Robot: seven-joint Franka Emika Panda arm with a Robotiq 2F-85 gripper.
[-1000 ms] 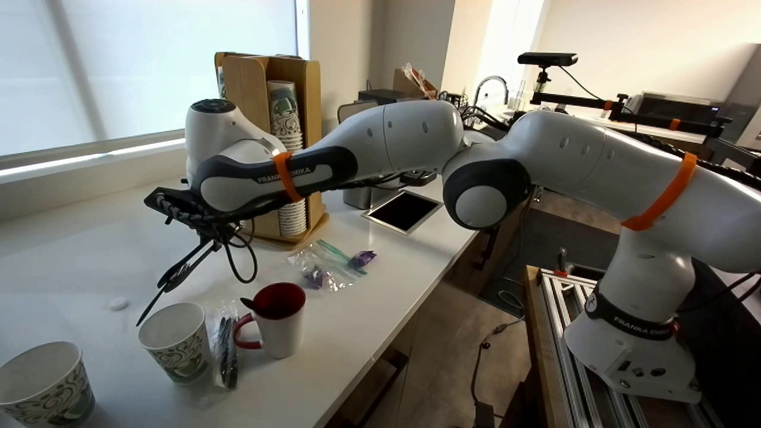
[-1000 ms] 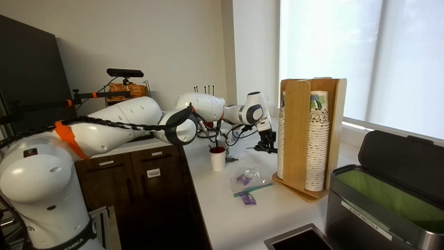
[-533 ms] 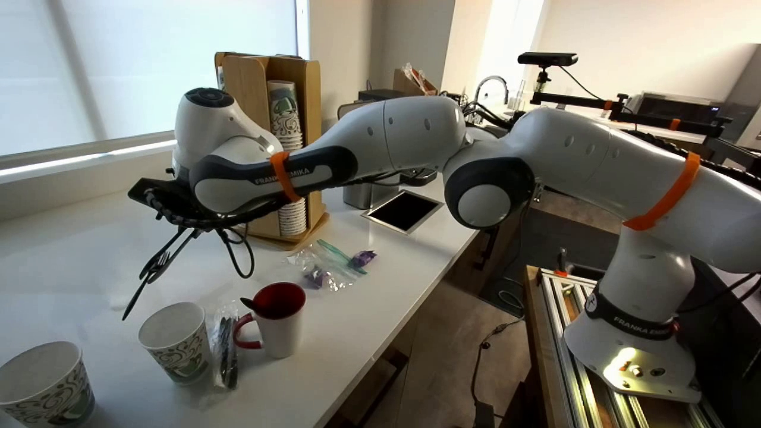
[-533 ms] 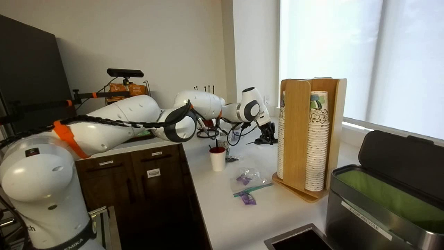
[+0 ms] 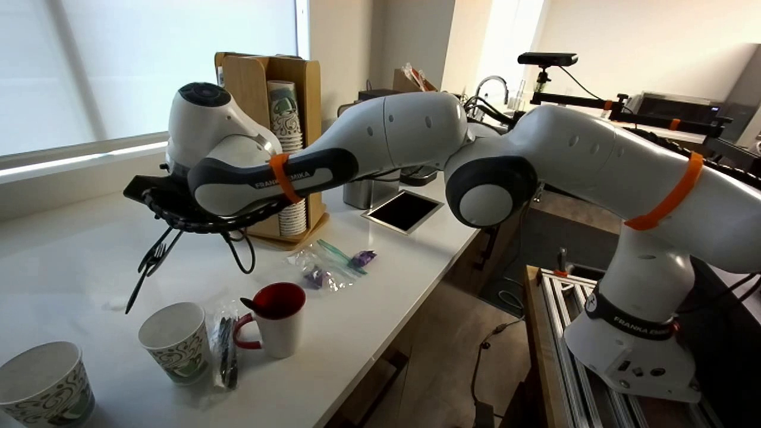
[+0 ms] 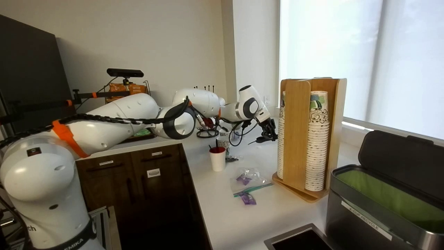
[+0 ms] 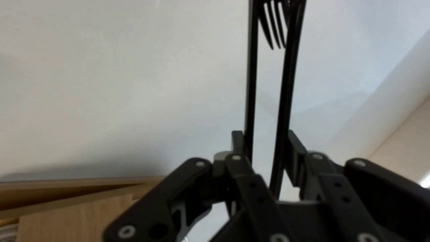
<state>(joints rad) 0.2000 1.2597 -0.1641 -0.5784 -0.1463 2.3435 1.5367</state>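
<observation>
Grasp achieved: the end effector (image 7: 264,143) stands partly closed, jaws on black cutlery (image 5: 156,258), which in an exterior view hangs at left of frame, apparently clear of the tabletop (image 5: 65,261). Release not done. A clear packet (image 5: 225,352), lower left, lies ungripped.

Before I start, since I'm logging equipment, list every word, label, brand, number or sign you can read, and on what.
"K-CUP RECYCLE": bin
"FRANK… EMIKA": robot forearm, orange strap across it
"FRANKA EMI…": robot base, end unclear
"EMIKA": also the robot base
"…ch": robot shoulder, rest hidden
Too small or blurred to read: cabinet labels, orange packets, microwave display.
No readable numbers.
</observation>
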